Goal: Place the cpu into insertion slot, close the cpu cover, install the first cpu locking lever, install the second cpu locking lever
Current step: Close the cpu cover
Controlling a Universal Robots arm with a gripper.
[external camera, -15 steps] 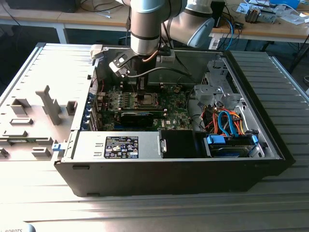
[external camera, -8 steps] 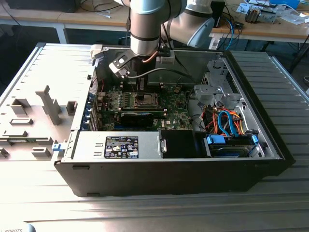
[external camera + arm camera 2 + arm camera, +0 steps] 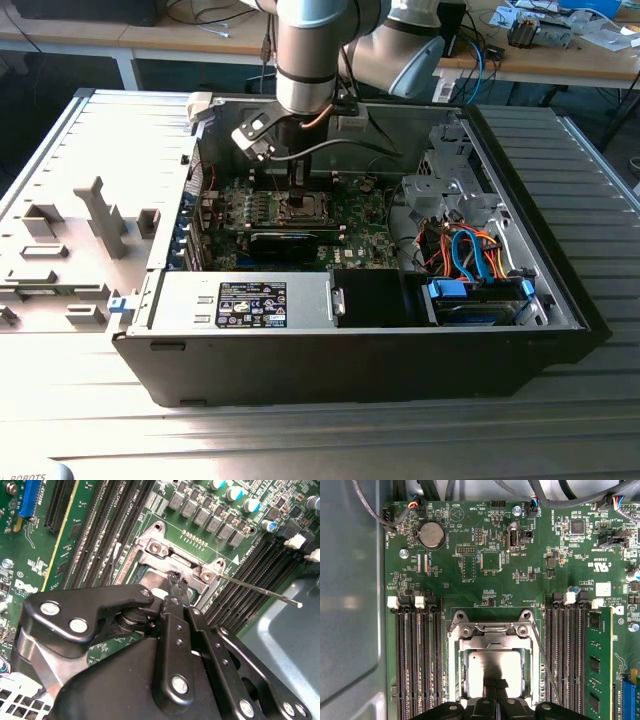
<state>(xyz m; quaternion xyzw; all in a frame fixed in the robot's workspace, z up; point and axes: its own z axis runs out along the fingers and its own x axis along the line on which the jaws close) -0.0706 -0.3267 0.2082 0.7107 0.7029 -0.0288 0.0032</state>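
Note:
The cpu point(image 3: 495, 664), a square chip with a dull silver top, lies flat in the insertion slot point(image 3: 303, 206), hiding its contact field. The cpu cover point(image 3: 492, 641), a silver frame plate, lies down around the chip, which shows through its window. My gripper point(image 3: 496, 684) hangs straight over the chip's edge. In the second wrist view my gripper point(image 3: 178, 580) has its black fingertips shut together, touching the cover point(image 3: 165, 555). One thin locking lever point(image 3: 546, 667) stands free, slanting away beside the socket; it juts out as a lever rod point(image 3: 260, 591). A second wire lever point(image 3: 492, 626) lies across the socket's far edge.
Black memory slots point(image 3: 417, 655) flank the socket on both sides, with a green card point(image 3: 597, 670) beyond them. A coin battery point(image 3: 431, 534) sits further up the board. In the exterior view a power supply point(image 3: 250, 303), coloured cables point(image 3: 470, 255) and a drive cage point(image 3: 445, 190) crowd the case.

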